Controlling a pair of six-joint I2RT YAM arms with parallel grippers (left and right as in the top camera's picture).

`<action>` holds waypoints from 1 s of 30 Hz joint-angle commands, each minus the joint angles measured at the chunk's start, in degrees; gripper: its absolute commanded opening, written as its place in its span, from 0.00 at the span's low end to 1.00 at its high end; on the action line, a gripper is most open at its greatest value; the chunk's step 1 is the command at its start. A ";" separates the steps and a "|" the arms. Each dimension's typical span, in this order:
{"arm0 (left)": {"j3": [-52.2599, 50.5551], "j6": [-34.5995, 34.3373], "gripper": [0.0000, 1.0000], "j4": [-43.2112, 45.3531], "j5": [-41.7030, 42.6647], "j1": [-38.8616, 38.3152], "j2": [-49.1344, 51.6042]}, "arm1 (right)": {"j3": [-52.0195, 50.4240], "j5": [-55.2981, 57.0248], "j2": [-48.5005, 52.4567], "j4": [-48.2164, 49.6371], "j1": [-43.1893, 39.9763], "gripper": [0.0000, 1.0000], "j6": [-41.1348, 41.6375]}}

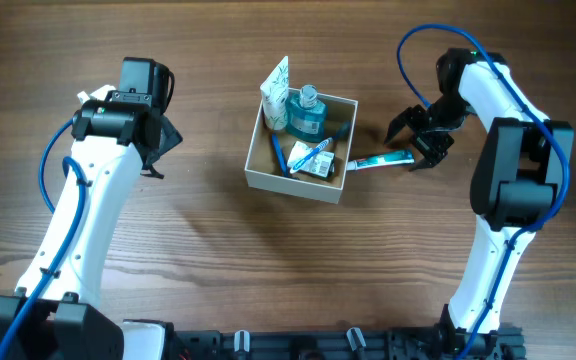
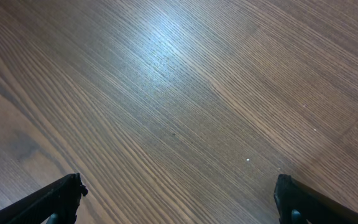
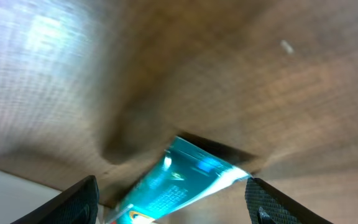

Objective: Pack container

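Note:
The container, a square white-walled box with a tan inside, stands mid-table holding a white tube, a blue bottle, a packet and a blue toothbrush. A teal toothpaste tube lies flat on the table just right of the container. My right gripper hovers open over the tube's outer end. In the right wrist view the tube lies between the spread fingers of the right gripper, its crimped corner close to the right finger. My left gripper is open and holds nothing.
The left wrist view shows only bare wood between the left gripper's wide-apart fingers. A strip of the container's white wall shows at the lower left of the right wrist view. The arm bases stand along the table's front edge.

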 commanded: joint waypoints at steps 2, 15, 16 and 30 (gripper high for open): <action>-0.37 -0.98 1.00 -0.02 -0.92 0.24 0.22 | -0.74 1.07 0.15 -2.29 0.07 0.75 8.55; -0.37 -0.98 1.00 -0.02 -0.92 0.24 0.22 | -1.03 2.36 -3.50 0.28 5.55 0.75 21.66; -0.37 -0.98 1.00 -0.02 -0.92 0.24 0.22 | -1.07 2.36 -3.50 0.46 6.10 0.75 22.08; -0.37 -0.98 1.00 -0.02 -0.92 0.24 0.22 | -3.02 3.67 -3.50 2.91 9.14 0.74 26.56</action>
